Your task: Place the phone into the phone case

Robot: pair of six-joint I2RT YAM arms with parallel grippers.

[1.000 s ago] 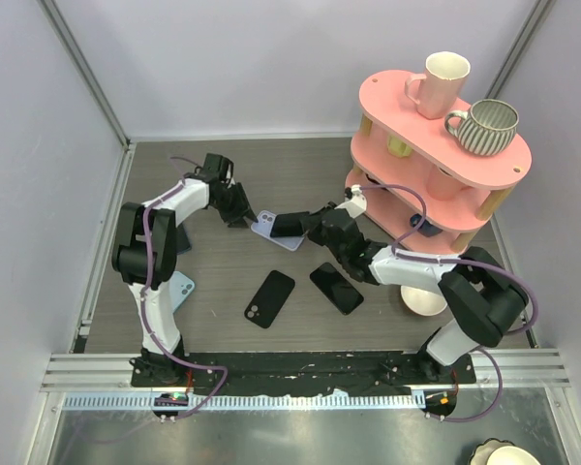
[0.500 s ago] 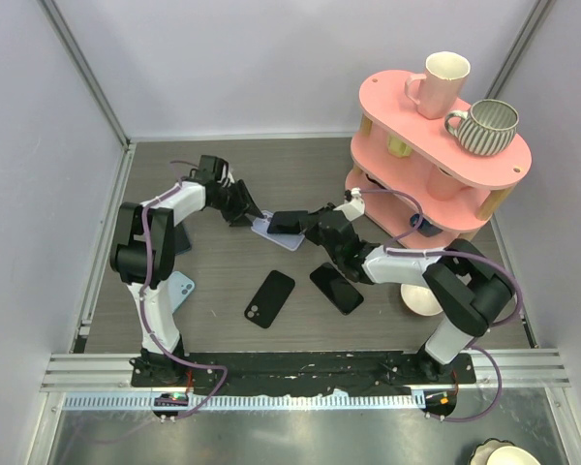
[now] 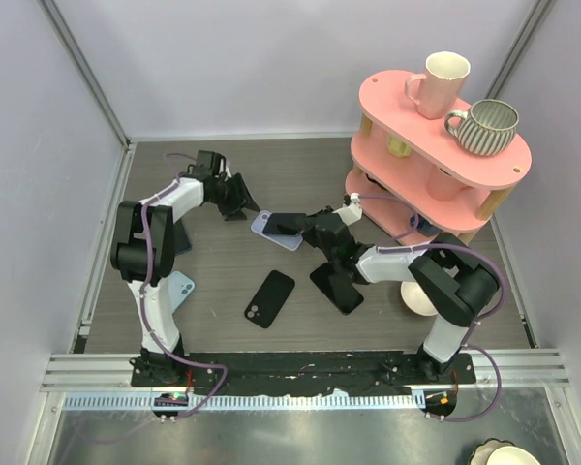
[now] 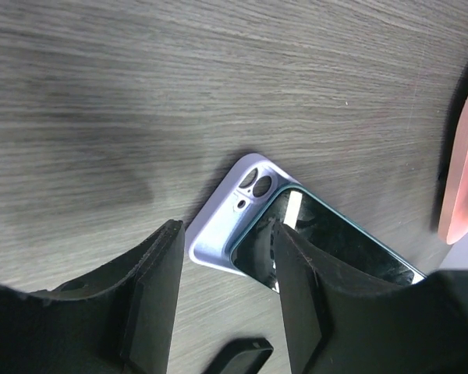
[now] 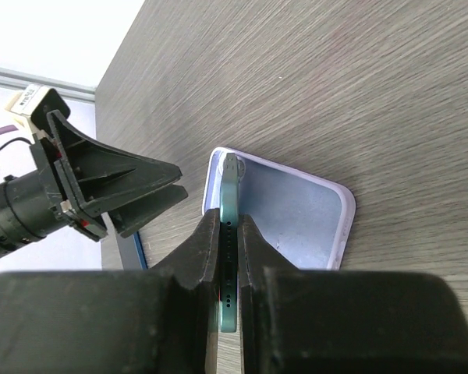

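Now the left gripper [image 4: 225,234] has let go & backed off to 10 o'clock of the lilac soft-plastic phone case [image 3: 271,232], its jaws apart and empty. The right gripper [image 5: 229,218] clamps the teal-edged glass phone [image 5: 231,183], tilted, its top end touching the case. We judge the case must now hold itself while the phone is pressed flat.

- The dark wood-grain table [image 3: 290,170] carries everything listed here except the last item.
- A pink three-tier shelf [image 3: 387,97] stands at 2 o'clock on the table.
- A cream mug [image 3: 445,77] stands upright on the shelf's top tier.
- A ribbed grey-green mug [image 3: 489,126] stands just beside the cream mug, at its 4 o'clock.
- A pink cup [image 3: 447,184] sits on the middle tier, partly hidden.
- A black slab [image 3: 270,298] with a camera corner lies flat at 6 o'clock.
- A glossy black handset [image 3: 341,294] lies near the slab's 3 o'clock, partly hidden.
- A light blue cover [image 3: 181,289] lies at 8 o'clock, half hidden.
- A cream bowl [image 3: 416,300] sits at 4 o'clock, mostly hidden.
- A pale dish [image 3: 504,453] lies off the table, far out at 5 o'clock.
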